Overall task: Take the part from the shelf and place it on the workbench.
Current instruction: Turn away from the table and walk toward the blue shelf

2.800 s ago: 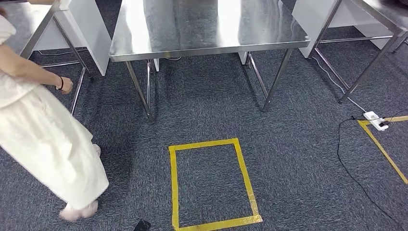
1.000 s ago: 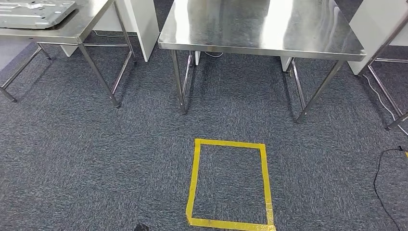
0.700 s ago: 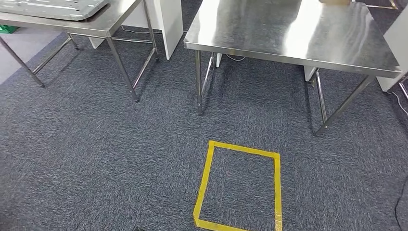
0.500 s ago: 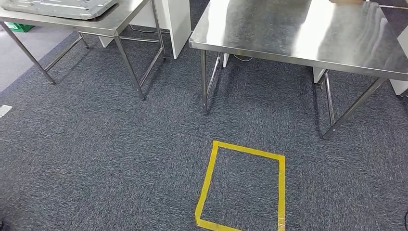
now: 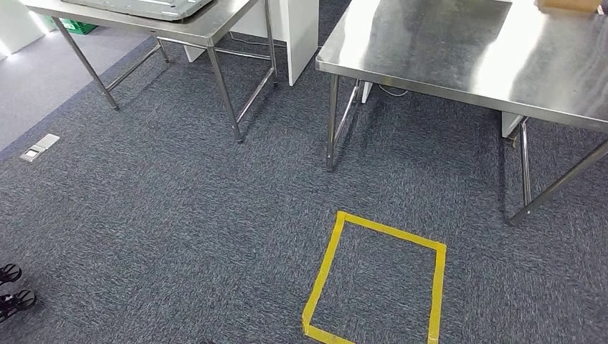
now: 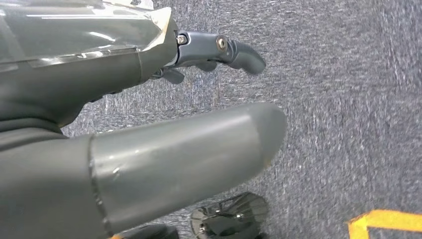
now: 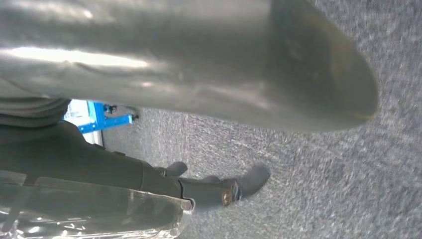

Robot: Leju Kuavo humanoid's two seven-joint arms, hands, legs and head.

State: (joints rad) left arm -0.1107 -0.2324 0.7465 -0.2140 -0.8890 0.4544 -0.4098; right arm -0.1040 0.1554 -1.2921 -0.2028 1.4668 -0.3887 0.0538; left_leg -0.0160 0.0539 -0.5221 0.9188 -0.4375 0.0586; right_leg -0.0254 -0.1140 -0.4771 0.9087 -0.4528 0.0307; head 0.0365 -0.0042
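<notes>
View has swung left: the yellow tape rectangle [image 5: 374,283] sits further right. Left hand [image 6: 149,124] and right hand [image 7: 189,99] hang released, empty; part not yet fetched.

Taped floor square [image 5: 376,287] before right steel table [image 5: 459,57]; second table [image 5: 215,25] far left.

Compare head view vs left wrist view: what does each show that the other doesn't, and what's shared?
Head view alone: two steel tables, the nearer one bare on most of its top, the farther one carrying a flat grey metal panel; a floor outlet plate; most of the yellow tape square.

Left wrist view alone: the left robot hand hanging above the floor, its fingers apart and holding nothing.

Shared: the dark grey carpet, plus yellow tape, of which the wrist view catches just a corner.
</notes>
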